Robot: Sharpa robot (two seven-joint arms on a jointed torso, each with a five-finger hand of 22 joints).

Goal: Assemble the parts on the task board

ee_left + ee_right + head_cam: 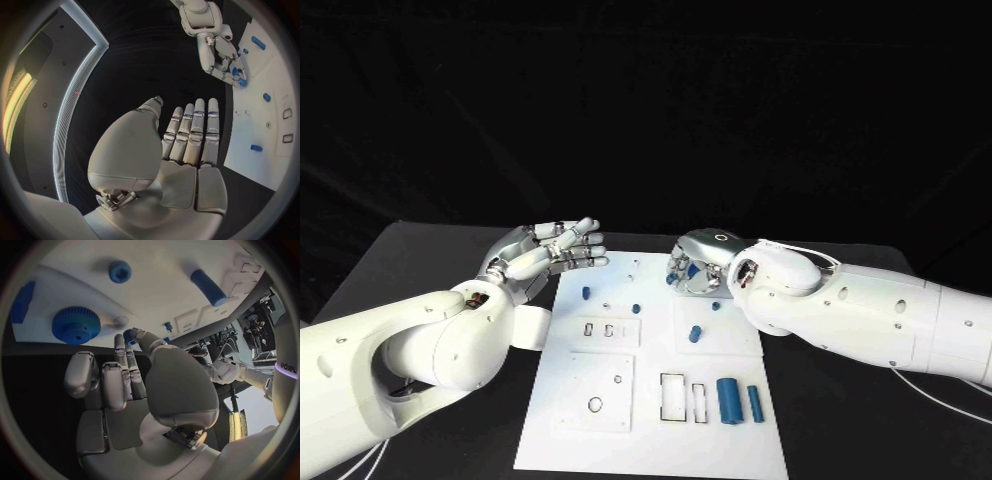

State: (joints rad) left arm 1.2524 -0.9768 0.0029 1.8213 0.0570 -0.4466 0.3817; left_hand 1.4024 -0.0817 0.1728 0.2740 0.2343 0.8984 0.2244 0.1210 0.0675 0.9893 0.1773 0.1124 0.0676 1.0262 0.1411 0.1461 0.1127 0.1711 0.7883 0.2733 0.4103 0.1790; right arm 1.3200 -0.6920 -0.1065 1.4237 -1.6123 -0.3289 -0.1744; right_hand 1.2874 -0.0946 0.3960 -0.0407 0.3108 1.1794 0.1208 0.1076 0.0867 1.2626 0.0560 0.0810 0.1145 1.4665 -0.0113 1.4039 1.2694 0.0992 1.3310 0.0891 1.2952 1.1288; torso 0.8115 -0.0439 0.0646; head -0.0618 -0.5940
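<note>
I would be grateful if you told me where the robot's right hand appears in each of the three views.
Head view: the right hand sits right of centre, over the white board's far end.
Left wrist view: it is beyond the left hand, pinching a small blue part.
Right wrist view: it takes up the middle, the part at its fingertips.
Shared landmark: the white board.
</note>
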